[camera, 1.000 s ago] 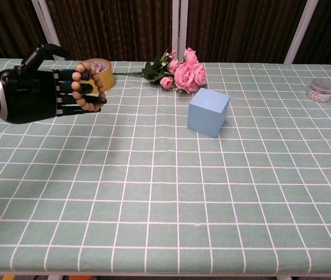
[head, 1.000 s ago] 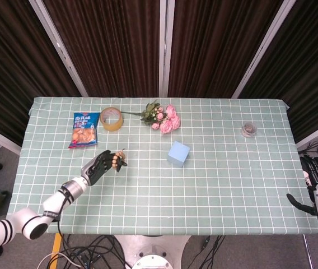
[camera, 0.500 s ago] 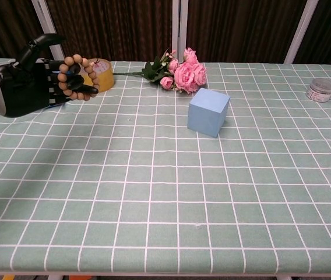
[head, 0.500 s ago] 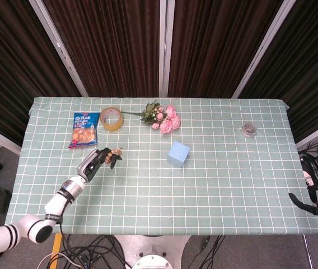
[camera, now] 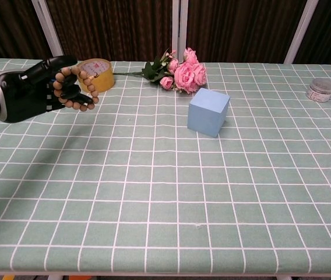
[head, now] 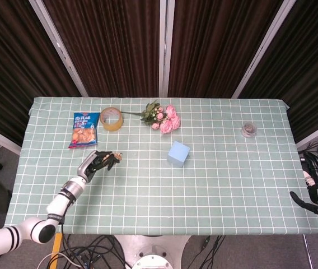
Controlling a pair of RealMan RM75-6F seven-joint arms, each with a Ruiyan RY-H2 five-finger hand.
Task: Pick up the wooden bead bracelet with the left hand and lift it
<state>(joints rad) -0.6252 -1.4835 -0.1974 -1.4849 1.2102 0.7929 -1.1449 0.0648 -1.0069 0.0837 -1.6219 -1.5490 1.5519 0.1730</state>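
The bracelet (camera: pixel 77 87) is gripped by the left robot hand (camera: pixel 34 96) and has been lowered slightly near the tape (camera: pixel 97 74) (lift apparently done).

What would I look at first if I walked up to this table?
Probably the black left hand at the left side of the table, held up off the cloth and holding a wooden bead bracelet in its fingers. Next, the pink flowers near the back edge, with the light blue cube just in front of them.
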